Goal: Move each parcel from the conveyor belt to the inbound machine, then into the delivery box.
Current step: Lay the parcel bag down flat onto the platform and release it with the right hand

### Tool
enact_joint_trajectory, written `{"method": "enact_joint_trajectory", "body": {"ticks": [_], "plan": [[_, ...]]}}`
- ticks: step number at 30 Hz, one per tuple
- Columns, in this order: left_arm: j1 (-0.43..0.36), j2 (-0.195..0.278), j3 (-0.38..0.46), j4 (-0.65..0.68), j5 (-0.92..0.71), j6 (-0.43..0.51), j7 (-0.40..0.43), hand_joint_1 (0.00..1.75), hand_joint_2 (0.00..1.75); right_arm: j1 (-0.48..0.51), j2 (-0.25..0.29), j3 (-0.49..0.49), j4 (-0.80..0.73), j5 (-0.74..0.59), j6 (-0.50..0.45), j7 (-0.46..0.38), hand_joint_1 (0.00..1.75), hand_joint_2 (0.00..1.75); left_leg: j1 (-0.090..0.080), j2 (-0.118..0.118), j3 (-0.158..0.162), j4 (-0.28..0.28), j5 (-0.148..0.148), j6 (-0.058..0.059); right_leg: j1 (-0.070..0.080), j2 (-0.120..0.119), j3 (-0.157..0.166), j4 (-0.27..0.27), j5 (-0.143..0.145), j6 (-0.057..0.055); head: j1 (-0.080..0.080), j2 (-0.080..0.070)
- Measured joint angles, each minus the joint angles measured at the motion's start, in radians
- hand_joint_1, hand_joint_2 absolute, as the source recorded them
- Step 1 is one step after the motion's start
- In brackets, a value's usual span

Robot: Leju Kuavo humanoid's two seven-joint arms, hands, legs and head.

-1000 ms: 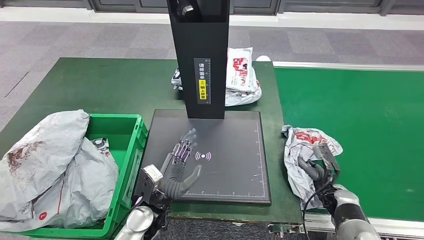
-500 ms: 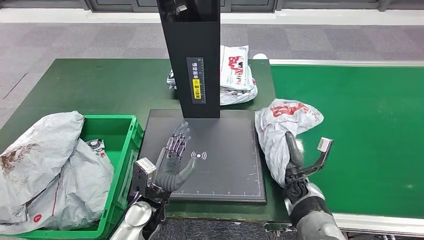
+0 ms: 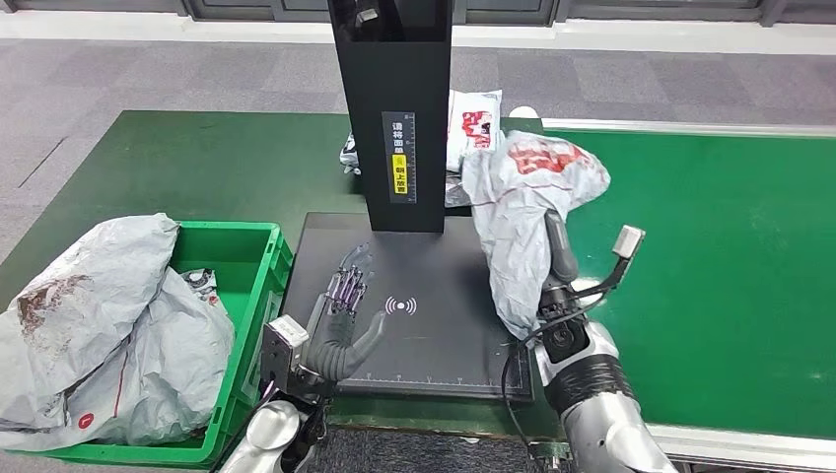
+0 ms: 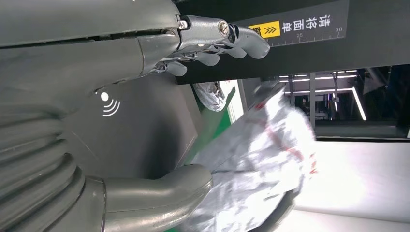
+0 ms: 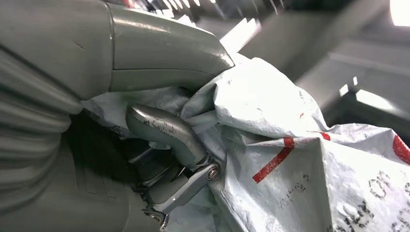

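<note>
— Parcel first: where does it sit?

— Lifted off the surface, a crumpled grey-white poly bag with red print, held by the right hand over the right edge of the inbound machine's black scanning plate. The right wrist view shows the thumb and a darker finger pinching a fold of the plastic.

— And the left hand?

— The left hand lies over the plate's left part, fingers spread and straight, holding nothing, just beside the white wireless symbol. Whether the palm touches the plate, I cannot tell.

— What about the surface?

— A dark green table carries the plate and the black upright column, which bears a ruler strip with a yellow label. To the right runs the brighter green conveyor belt with a pale edge rail. Behind the column more white parcels with red print lie piled on the table.

— The delivery box?

— A green plastic crate at the table's left front, just beside the plate. Large crumpled grey bags fill it and spill over its left rim.

— And the room?

— Grey carpet tiles beyond the table, and a pale strip along the base of the far wall.
</note>
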Motion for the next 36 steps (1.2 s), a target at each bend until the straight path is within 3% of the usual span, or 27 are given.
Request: {"method": "enact_joint_trajectory", "body": {"ticks": [1, 5, 13, 18, 22, 30, 33, 36], "plan": [[0.001, 0.0, 0.0, 0.001, -0.004, 0.002, -0.004, 0.0, 1.75, -0.002, 0.004, 0.034, -0.011, -0.019, -0.004, 0.009, 1.75, 1.75, 0.0, 0.0, 0.0, 0.0, 0.0, 0.0, 0.0, 0.0, 0.0, 0.0, 0.0, 0.0, 0.0, 0.0], [0.007, 0.0, 0.0, 0.002, -0.022, 0.01, -0.017, 0.0, 1.75, -0.019, 0.016, 0.153, -0.037, -0.028, -0.032, 0.042, 0.01, 1.75, 0.0, 0.0, 0.0, 0.0, 0.0, 0.0, 0.0, 0.0, 0.0, 0.0, 0.0, 0.0, 0.0, 0.0], [0.022, -0.001, 0.01, -0.015, -0.056, 0.017, -0.03, 0.0, 1.75, -0.048, 0.017, 0.426, -0.033, 0.188, -0.196, 0.057, 0.0, 1.75, 0.0, -0.003, -0.002, 0.0, 0.001, 0.0, 0.0, -0.003, -0.001, 0.0, -0.001, 0.0, 0.0, 0.0], [0.037, 0.0, 0.02, -0.048, -0.076, 0.013, -0.019, 0.0, 1.75, -0.076, -0.009, 0.574, -0.009, 0.391, -0.288, 0.09, 0.0, 1.75, 0.0, -0.003, -0.002, 0.0, 0.001, 0.0, 0.0, -0.003, -0.001, 0.0, -0.001, 0.0, 0.0, 0.0], [0.044, 0.0, 0.026, -0.073, -0.087, 0.012, -0.008, 0.0, 1.75, -0.089, -0.038, 0.679, 0.007, 0.496, -0.335, 0.137, 0.0, 0.0, 0.0, -0.004, -0.002, 0.0, 0.001, 0.0, 0.0, -0.004, -0.001, 0.0, -0.001, 0.0, 0.0, 0.0], [0.048, 0.0, 0.027, -0.116, -0.109, 0.012, 0.025, 0.0, 1.75, -0.109, -0.123, 0.851, 0.008, 0.785, -0.502, 0.326, 0.0, 0.0, 0.0, -0.005, -0.002, 0.0, 0.001, 0.0, 0.0, -0.005, -0.001, 0.0, 0.0, 0.0, 0.0, 0.0], [0.064, 0.0, 0.03, -0.138, -0.117, 0.016, 0.033, 0.0, 1.75, -0.095, -0.159, 0.857, -0.048, 0.821, -0.601, 0.375, 0.0, 0.0, 0.0, -0.005, -0.002, 0.001, 0.001, 0.001, 0.0, -0.005, -0.001, 0.0, 0.0, 0.0, 0.0, 0.0], [0.089, 0.0, 0.037, -0.165, -0.132, 0.023, 0.035, 0.0, 1.75, -0.033, -0.19, 0.819, -0.2, 0.818, -0.735, 0.404, 0.0, 0.0, 0.0, -0.004, -0.003, 0.001, 0.001, 0.001, 0.0, -0.005, -0.002, 0.0, -0.001, 0.001, 0.0, 0.0]]}}
